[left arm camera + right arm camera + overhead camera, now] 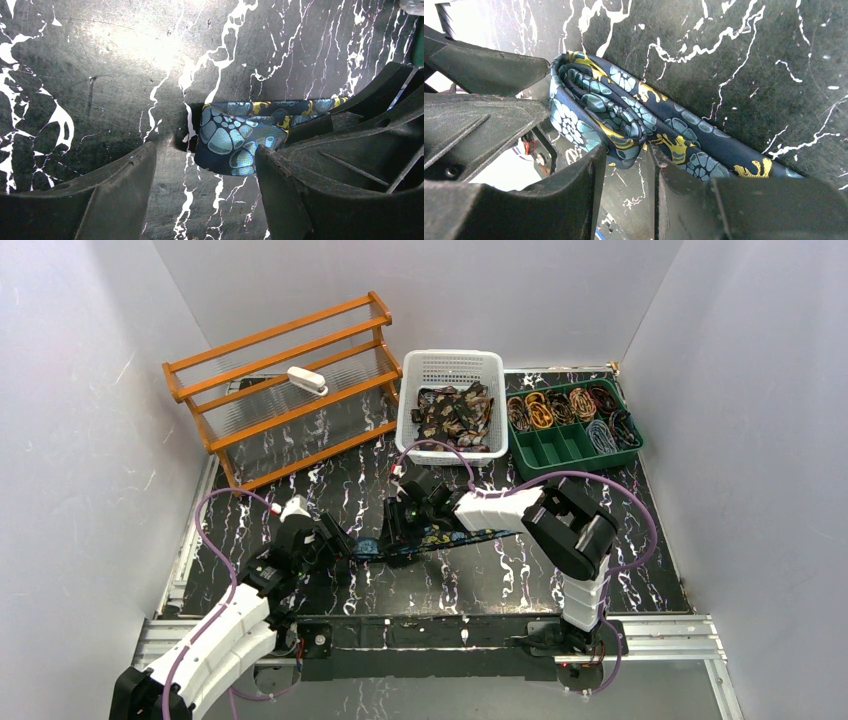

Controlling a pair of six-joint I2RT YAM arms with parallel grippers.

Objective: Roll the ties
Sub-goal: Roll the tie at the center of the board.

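Note:
A dark blue tie (450, 537) with teal and gold paisley lies on the black marbled table, its left end partly rolled. My right gripper (397, 528) is shut on the rolled end; in the right wrist view its fingertips (626, 150) pinch the roll's folds (594, 110), and the loose length (724, 150) runs off to the right. My left gripper (343, 540) is open just left of the roll. In the left wrist view (202, 165) the roll's end (232, 140) sits by its right finger (285, 190), with the left finger (125, 190) apart.
A white basket (450, 362) holding unrolled brown ties stands at the back. A green tray (560, 448) with several rolled ties is to its right. A wooden rack (290, 380) with a white object (307, 381) stands back left. Purple cables loop over both arms.

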